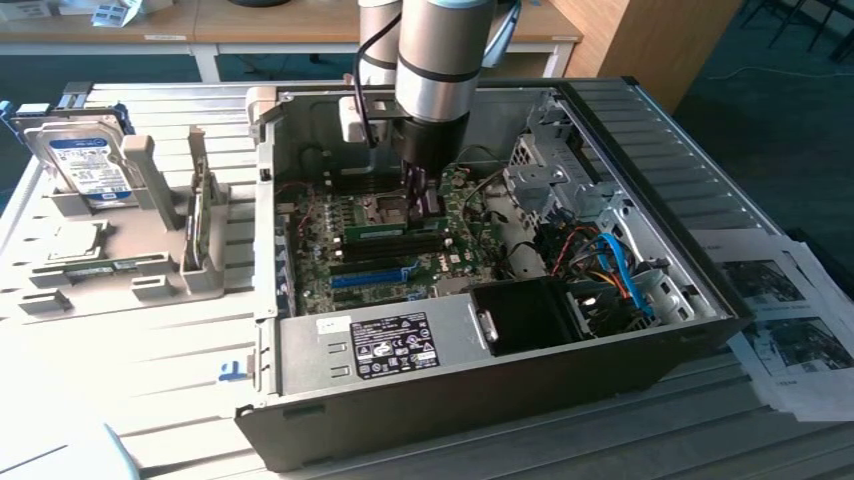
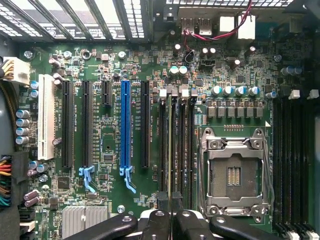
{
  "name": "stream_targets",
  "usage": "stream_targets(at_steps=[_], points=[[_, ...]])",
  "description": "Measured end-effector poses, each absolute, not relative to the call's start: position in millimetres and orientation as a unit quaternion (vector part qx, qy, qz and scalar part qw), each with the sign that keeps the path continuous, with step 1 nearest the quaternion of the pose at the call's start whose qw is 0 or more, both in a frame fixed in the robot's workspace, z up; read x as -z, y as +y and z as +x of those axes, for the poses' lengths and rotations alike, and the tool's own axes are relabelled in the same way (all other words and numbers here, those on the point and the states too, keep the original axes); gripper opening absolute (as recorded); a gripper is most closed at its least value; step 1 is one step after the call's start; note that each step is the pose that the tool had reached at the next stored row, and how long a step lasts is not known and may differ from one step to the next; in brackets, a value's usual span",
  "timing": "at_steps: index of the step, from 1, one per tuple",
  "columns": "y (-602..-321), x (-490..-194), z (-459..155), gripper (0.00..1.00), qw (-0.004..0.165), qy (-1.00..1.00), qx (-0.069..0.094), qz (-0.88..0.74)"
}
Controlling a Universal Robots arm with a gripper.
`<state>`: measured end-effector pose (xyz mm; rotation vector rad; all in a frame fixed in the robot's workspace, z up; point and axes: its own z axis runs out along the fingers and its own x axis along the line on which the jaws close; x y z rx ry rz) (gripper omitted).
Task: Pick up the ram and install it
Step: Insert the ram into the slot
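Note:
The ram (image 2: 170,145) shows edge-on as a thin pale-green strip standing along one of the black memory slots (image 2: 184,150) beside the empty processor socket (image 2: 232,172). My gripper (image 2: 171,222) has its two black fingers drawn together on the near end of the ram. In the exterior view the arm reaches straight down into the open computer case (image 1: 667,140), with the gripper (image 1: 427,208) low over the green motherboard (image 1: 320,230). The ram (image 1: 380,228) lies as a green strip extending from the fingers toward the exterior view's left.
A grey holder tray (image 1: 134,270) at the exterior view's left carries a silver hard drive (image 1: 87,160), a small square processor chip (image 1: 74,243) and a thin board on edge (image 1: 198,215). Cables and a drive cage (image 1: 561,160) crowd the case's right side. Printed papers (image 1: 787,320) lie at the far right.

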<state>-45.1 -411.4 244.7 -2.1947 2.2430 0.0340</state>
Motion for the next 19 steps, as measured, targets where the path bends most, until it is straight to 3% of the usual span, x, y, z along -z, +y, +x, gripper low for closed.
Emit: stream_targets(at_steps=[19], points=[[-411.4, -238.7, -45.1, 0.12, 0.002, 0.715, -0.011, -0.699]])
